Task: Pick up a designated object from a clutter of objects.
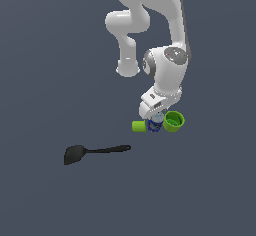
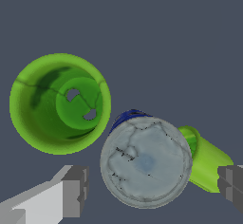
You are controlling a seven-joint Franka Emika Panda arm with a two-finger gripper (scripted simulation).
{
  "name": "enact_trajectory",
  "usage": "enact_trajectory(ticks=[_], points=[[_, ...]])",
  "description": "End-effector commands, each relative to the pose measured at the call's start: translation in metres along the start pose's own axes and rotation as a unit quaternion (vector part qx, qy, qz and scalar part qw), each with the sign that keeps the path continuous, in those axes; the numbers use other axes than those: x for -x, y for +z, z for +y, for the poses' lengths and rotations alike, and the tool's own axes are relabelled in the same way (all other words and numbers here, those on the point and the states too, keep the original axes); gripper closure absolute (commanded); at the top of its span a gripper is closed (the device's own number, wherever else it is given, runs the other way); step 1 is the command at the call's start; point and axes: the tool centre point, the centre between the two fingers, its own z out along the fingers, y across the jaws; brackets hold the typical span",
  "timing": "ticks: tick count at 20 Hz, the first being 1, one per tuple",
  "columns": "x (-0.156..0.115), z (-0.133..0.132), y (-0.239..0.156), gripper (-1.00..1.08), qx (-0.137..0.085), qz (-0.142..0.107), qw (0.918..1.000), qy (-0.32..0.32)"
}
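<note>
- Fingers (image 2: 76, 190) spread wide, one on each side of the blue can (image 2: 146, 160); gripper (image 2: 154, 186) grasps nothing, and we see a gap between each pad and the can wall.
- We judge the jaws are parted like this so they straddle the can before closing; the line between them runs roughly across its silver-grey lid.
- Blue can stands upright between the green cup (image 2: 59, 103) and the small green cup lying on its side, touching or nearly touching both; we can't tell which.
- Tight fit is the reason for care: one finger sits just beside the cup rim, while the other overlaps the small cup's end in the picture, so a bump looks possible to us.
- Wrist view gives us the finger gaps, the lid, the cup's hollow inside; the blue label shows only as a sliver.
- Exterior view shows what the wrist view misses: the black spatula (image 1: 95, 151) lying well apart from the cluster, and the arm's hand low over the can (image 1: 156, 123), hiding the fingers.
</note>
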Motion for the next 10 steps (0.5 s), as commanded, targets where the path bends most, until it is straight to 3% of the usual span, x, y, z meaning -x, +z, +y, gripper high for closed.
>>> enact_trajectory(ticks=[1,10], points=[[0.000,0.000,0.004,-0.92,0.000,0.000,1.0000,0.000],[0.001,-0.001,0.040,-0.92,0.000,0.000,1.0000,-0.001]])
